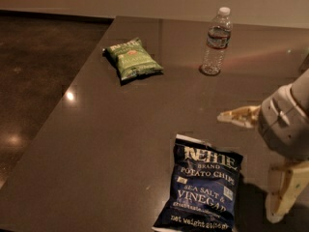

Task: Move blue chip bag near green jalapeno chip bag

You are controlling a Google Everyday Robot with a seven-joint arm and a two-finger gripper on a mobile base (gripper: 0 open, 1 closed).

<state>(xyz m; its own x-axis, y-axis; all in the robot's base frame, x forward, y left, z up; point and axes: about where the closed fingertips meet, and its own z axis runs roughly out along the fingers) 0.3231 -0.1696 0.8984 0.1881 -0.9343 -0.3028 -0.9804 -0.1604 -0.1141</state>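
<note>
The blue chip bag (pixel 203 186) lies flat near the front edge of the dark table (pixel 120 129), its white lettering facing me. The green jalapeno chip bag (pixel 132 59) lies flat at the far left of the table, well apart from the blue one. My gripper (pixel 251 166) hangs at the right, just to the right of the blue bag and above the table. Its two pale fingers (pixel 239 116) are spread wide apart, one far and one near, with nothing between them. It does not touch the bag.
A clear plastic water bottle (pixel 216 42) stands upright at the back of the table, right of the green bag. The table's left edge runs diagonally, with dark glossy floor (pixel 34 81) beyond it.
</note>
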